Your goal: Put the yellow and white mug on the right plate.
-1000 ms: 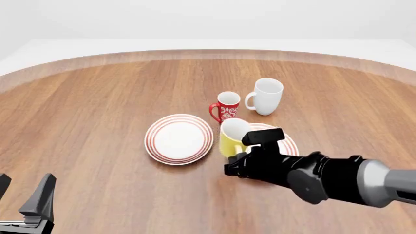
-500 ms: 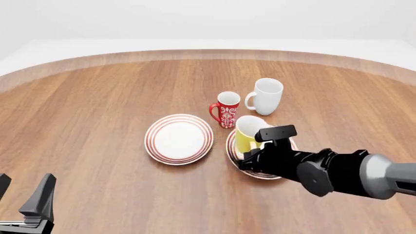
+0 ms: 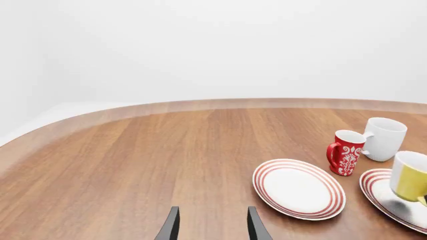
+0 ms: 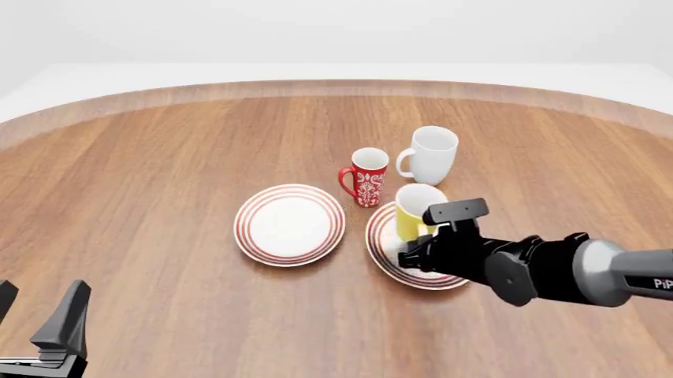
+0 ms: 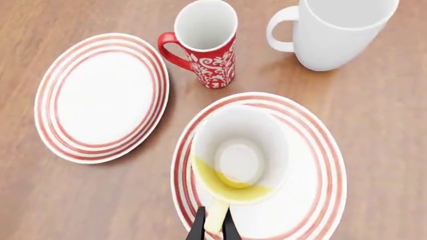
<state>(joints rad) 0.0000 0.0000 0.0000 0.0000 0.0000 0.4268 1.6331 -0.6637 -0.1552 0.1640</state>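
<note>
The yellow and white mug (image 4: pixel 417 206) is upright over the right plate (image 4: pixel 381 241), a white plate with red rings. I cannot tell whether its base touches the plate. My right gripper (image 4: pixel 414 246) is shut on the mug's yellow handle (image 5: pixel 216 221) from the near side. In the right wrist view the mug (image 5: pixel 230 189) shows its white inside above the plate (image 5: pixel 321 165), with the gripper (image 5: pixel 213 229) below it. My left gripper (image 4: pixel 37 313) is open and empty at the near left, far from the mug. It also shows in the left wrist view (image 3: pixel 212 226), where the mug (image 3: pixel 409 183) and plate (image 3: pixel 379 189) are in sight.
The look-alike left plate (image 4: pixel 252 236) lies beside the right one. A red-and-white patterned mug (image 4: pixel 366 176) and a larger white mug (image 4: pixel 431 156) stand just behind the right plate. The wooden table's edge runs straight along the far side.
My right gripper has carried the yellow mug to the right, from the gap between the two plates to over the right plate. The left arm has not moved.
</note>
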